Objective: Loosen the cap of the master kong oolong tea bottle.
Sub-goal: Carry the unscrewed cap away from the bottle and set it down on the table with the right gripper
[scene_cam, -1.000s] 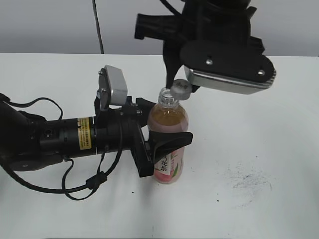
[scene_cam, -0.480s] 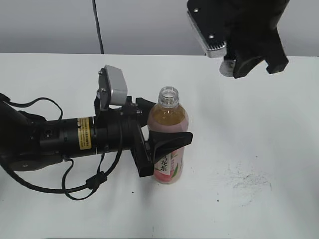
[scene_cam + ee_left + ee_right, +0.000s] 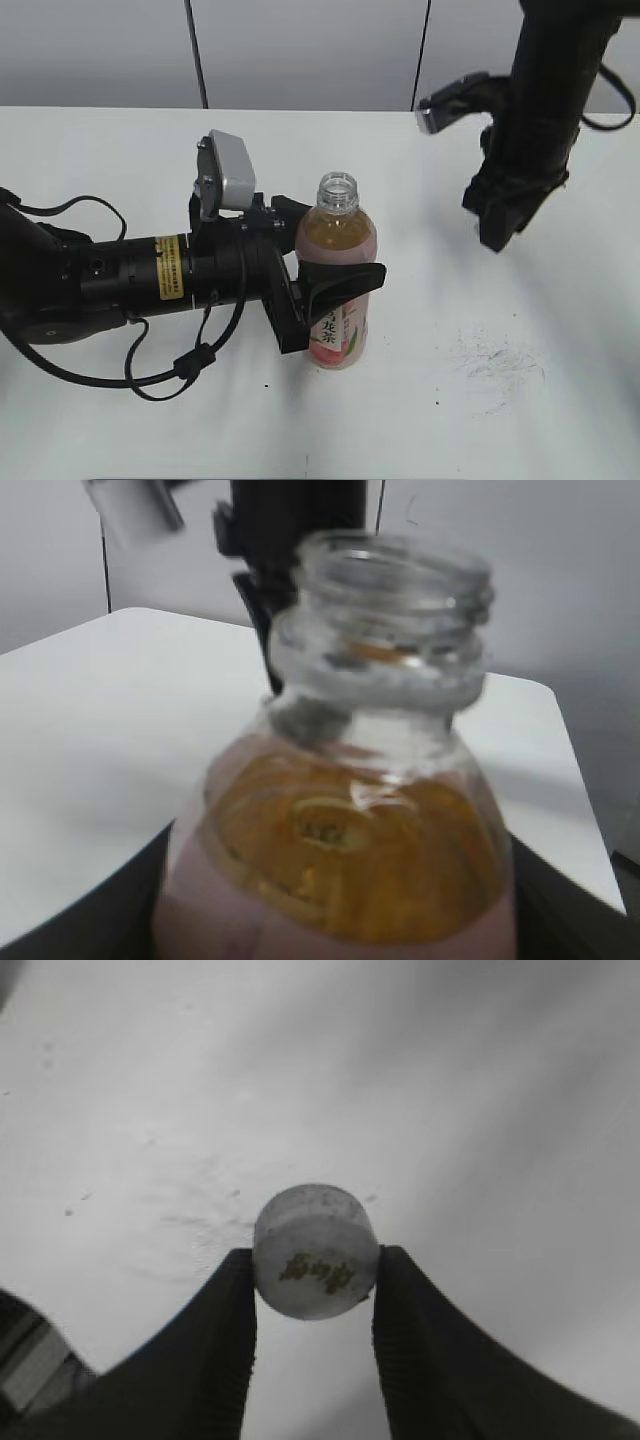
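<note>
A white table (image 3: pixel 520 420) fills my view, faint grey scuff marks (image 3: pixel 500 365) toward its front right, grey wall panels (image 3: pixel 300 50) behind.

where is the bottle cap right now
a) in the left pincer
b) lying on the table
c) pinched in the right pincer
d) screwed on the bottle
c: the right wrist view shows the cap clamped between the right pincer fingers, while the bottle, held by the left pincer, has a bare open neck.

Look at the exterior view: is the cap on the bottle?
No: the bottle neck is open, and the right gripper holds the cap.
</note>
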Tool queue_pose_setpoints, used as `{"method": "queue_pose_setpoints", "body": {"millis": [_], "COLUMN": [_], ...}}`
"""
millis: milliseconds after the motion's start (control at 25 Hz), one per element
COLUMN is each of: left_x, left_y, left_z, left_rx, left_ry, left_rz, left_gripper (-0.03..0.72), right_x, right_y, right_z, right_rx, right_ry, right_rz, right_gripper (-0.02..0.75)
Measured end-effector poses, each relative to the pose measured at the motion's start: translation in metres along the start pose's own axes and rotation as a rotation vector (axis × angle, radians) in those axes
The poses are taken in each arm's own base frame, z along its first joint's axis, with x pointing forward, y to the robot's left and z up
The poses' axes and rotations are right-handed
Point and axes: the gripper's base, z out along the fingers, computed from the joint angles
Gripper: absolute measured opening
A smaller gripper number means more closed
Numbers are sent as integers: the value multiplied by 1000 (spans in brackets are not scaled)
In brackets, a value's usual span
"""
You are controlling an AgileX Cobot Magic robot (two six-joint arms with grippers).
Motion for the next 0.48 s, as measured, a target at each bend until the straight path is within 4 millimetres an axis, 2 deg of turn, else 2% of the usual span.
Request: {"method": "queue_pose_setpoints", "body": {"millis": [120,280,360,480], "left_x": [0,-1,0,0], "left_y": [1,1,1,1], "left_z": [0,0,0,0], "left_rx": [-9,-14,-14,-14], "left_ry": [-4,-9,-9,-10], "left_rz": [-4,-11,-12,-13], "left_gripper": [448,448,448,448], "right_x": [17,34,38,34], "right_y": [14,22,24,22], "right_z": [29,56,65,68], "right_rx": [-105,-129,-122,-94], "right_ry": [92,140,133,67], "right_rz": [74,142,156,182], "right_gripper": [273,273,273,273]}}
